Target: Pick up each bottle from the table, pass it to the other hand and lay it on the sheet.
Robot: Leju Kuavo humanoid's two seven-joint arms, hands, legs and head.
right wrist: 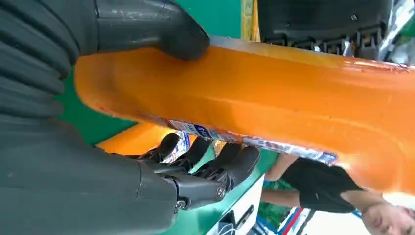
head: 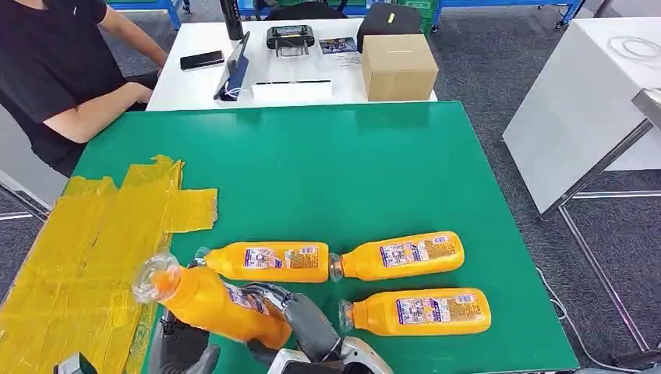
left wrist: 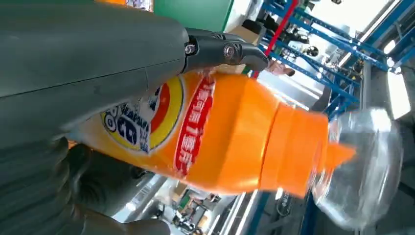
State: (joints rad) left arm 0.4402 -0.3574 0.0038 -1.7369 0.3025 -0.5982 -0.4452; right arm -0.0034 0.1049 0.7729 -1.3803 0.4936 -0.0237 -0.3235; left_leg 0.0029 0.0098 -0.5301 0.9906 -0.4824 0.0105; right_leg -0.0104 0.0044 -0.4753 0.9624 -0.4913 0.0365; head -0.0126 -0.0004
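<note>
The right hand (head: 300, 315) is wrapped around the base end of an orange bottle (head: 210, 300), thumb on one side and dark fingers (right wrist: 215, 164) curled under the other, so it grips it firmly. The left hand (head: 181, 347) is at the same bottle from below; in its wrist view the outstretched fingers lie along the labelled body and the thumb stands apart below, so this hand is open and does not hold the bottle yet. The bottle is lifted above the near edge of the green table (head: 327, 164), tilted, its clear cap (head: 150, 276) pointing left and away, over the right border of the yellow sheet (head: 86, 241).

The sheet covers the near left corner of the table and carries no bottle.

Three more orange bottles lie flat on the green surface to the right of the held one. One (head: 265, 262) lies just behind the right hand, cap to the left. A second (head: 401, 255) lies right of it, its cap almost meeting the first one's base. A third (head: 421, 312) lies nearer, below the second, cap to the left.

Beyond the green table, a white table (head: 195, 82) holds a cardboard box (head: 398, 66), a phone (head: 202, 59) and a controller (head: 290, 37). A person (head: 54, 70) in a black shirt sits at the far left, forearm resting by the table corner.
</note>
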